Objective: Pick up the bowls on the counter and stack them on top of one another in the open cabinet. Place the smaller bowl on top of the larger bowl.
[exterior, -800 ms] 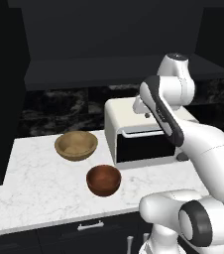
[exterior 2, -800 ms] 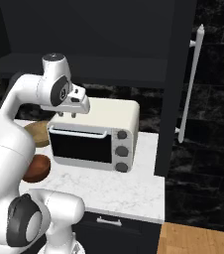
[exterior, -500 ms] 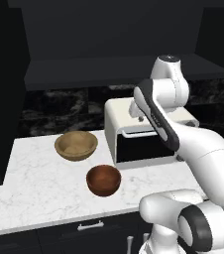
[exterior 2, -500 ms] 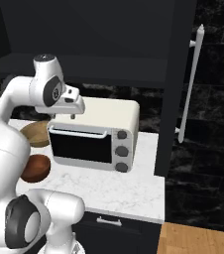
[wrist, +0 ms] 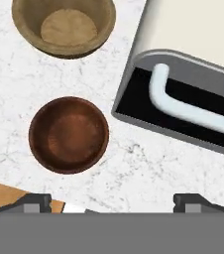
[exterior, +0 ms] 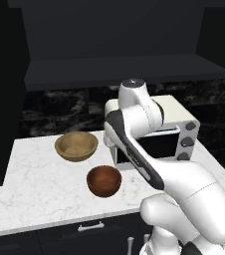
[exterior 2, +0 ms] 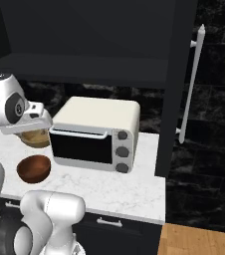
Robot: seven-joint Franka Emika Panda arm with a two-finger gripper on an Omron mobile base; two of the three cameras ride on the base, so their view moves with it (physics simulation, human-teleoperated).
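The larger, light tan bowl (exterior: 76, 146) sits on the white marble counter (exterior: 35, 184), left of the toaster oven. In front of it and slightly to the right stands the smaller reddish-brown bowl (exterior: 104, 180). In the hand view my gripper (wrist: 114, 202) looks straight down from well above the counter, open and empty, with its fingertips (wrist: 33, 201) far apart. There the smaller bowl (wrist: 68, 135) lies left of centre and the larger bowl (wrist: 64, 25) at the top. The open cabinet (exterior: 124, 69) spans the wall overhead, its dark shelf bare. My hand partly hides the larger bowl (exterior 2: 35, 139); the smaller bowl (exterior 2: 34, 168) shows in full.
A cream toaster oven (exterior: 169, 134) with a dark door and a pale handle (wrist: 183, 106) stands just right of the bowls, close to my hand. The cabinet's open door, with a long handle (exterior 2: 196, 84), hangs above the counter's right end. The counter's front edge (wrist: 15, 191) shows in the hand view.
My arm has swung left and down from above the toaster oven, and the hand now hangs over the counter beside the bowls. The bowls have not moved.
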